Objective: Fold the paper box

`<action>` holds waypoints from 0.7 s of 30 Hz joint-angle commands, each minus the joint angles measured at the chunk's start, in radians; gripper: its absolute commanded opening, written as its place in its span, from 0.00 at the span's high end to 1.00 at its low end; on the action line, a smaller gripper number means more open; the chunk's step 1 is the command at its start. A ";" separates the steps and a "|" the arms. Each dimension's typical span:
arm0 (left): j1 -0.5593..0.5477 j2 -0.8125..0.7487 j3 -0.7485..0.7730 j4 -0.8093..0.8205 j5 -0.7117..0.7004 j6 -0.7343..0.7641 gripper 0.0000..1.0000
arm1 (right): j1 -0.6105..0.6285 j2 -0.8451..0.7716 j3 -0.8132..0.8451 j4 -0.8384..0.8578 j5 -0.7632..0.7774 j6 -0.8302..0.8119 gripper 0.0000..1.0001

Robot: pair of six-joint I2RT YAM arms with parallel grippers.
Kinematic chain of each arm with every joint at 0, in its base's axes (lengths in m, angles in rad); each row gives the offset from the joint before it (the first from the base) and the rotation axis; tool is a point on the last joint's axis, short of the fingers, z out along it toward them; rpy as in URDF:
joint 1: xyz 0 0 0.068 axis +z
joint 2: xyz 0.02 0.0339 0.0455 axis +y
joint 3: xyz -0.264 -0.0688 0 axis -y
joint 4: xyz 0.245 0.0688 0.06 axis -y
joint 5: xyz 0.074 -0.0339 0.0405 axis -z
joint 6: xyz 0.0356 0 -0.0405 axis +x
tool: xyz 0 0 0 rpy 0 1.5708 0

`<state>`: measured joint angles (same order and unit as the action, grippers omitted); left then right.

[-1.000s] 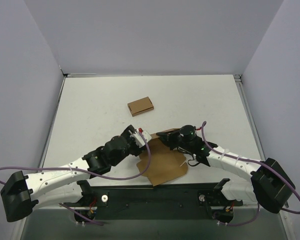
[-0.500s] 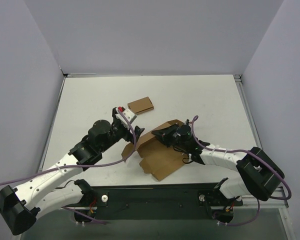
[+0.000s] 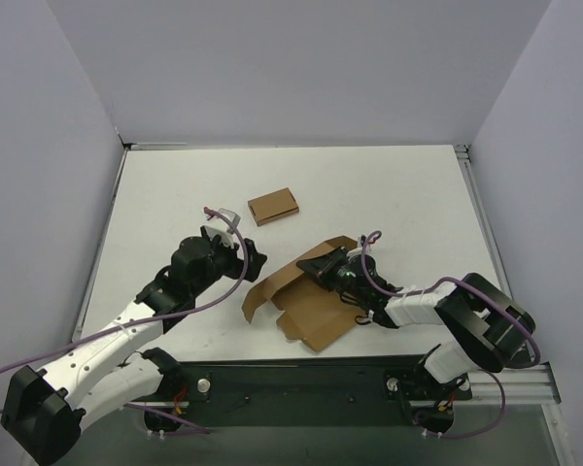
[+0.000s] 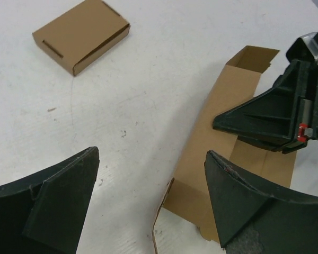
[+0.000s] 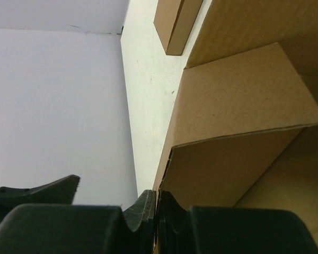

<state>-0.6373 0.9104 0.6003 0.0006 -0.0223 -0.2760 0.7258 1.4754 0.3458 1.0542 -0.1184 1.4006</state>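
1. The paper box [image 3: 313, 320] lies partly unfolded on the white counter [image 3: 389, 194], near the front edge and between the two arms. Its broad base panel is flat and a long side panel is raised along the far side.
2. The right tool [image 3: 304, 264] is pinched nearly closed on the raised panel. In its own wrist view the two fingers [image 5: 143, 206] meet at the panel's thin cardboard edge, with an end flap of the box standing just beyond (the rest of the grip is hidden under the tool body).
3. The left tool [image 4: 151, 159] is spread wide and holds nothing. It hangs over bare counter just left of the box's left-hand flap, apart from the cardboard.
4. In the left wrist view the right tool's dark wedge sits on the long panel, whose far end turns up into a small flap.
5. A small box [image 3: 274, 205], flat and closed, lies further back on the counter, well apart from both tools
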 commanded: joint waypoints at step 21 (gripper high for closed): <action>0.047 0.068 -0.198 -0.161 -0.117 -0.368 0.13 | -0.039 0.033 -0.062 0.231 -0.001 -0.040 1.00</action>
<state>-0.5938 0.9558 0.4118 -0.2115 -0.1928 -0.6189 0.6930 1.5253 0.3016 1.2125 -0.1455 1.4006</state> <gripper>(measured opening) 0.872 0.043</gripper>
